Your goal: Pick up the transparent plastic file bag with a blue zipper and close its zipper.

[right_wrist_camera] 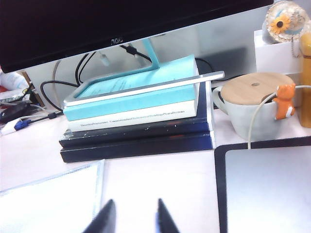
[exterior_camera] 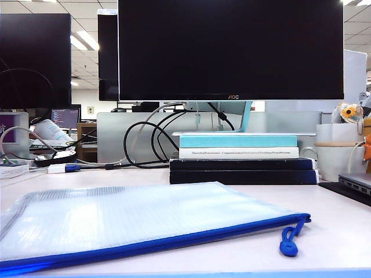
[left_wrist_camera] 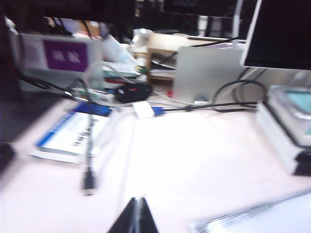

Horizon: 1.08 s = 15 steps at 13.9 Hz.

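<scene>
While the translucent whitish mesh file bag [exterior_camera: 133,223] is lying lengthwise across the counter [exterior_camera: 342,226], our shut left tool [left_wrist_camera: 136,218] and parted, empty right tool [right_wrist_camera: 132,218] are hovering in front of it.

Right gripper [right_wrist_camera: 134,218] fingers apart beside file bag [right_wrist_camera: 48,201].

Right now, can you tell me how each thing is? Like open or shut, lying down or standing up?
file bag: lying flat on the desk, nothing holding it.
zipper: along the near edge, pull at the right end.
left gripper: shut, empty, above the desk.
right gripper: open, empty, near the bag's corner.
books: stacked flat under the monitor stand.
monitor: screen dark.
mug: upright, wooden lid on.
</scene>
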### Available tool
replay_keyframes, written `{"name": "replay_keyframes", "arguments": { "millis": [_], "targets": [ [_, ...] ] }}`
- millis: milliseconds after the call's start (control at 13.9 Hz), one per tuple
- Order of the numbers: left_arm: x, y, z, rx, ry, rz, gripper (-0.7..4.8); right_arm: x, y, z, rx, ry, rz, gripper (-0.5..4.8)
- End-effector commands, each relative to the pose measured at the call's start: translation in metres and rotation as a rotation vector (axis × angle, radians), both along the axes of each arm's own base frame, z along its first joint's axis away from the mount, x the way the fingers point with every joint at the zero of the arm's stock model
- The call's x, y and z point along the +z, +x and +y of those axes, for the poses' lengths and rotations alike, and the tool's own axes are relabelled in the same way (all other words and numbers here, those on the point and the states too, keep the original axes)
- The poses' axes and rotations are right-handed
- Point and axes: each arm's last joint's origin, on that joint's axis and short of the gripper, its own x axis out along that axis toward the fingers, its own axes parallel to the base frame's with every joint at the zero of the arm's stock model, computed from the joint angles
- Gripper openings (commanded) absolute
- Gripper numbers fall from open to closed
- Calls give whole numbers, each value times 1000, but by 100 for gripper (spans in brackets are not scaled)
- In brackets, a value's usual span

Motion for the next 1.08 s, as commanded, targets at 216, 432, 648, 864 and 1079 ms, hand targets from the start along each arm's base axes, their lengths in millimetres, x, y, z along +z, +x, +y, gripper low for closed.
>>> {"name": "replay_keyframes", "arguments": {
  "millis": [216, 432, 648, 864, 1079],
  "targets": [
    [-17, 12, -2, -112, 22, -60, -6, -7, 0, 0, -8, -156, 23, -3],
    [-36, 18, -1, -111, 22, -8, -5, -17, 0, -2, -62, -165, 122, 0],
    [-64, 22, 1, -65, -32, 130, -6, -19, 0, -3, -61, -169, 148, 0],
    [-65, 22, 1, -64, -35, 139, -5, -19, -1, -3, -61, -169, 147, 0],
    [-65, 22, 1, -64, -35, 139, -5, -19, -1, -3, -61, -169, 147, 0]
  ]
}}
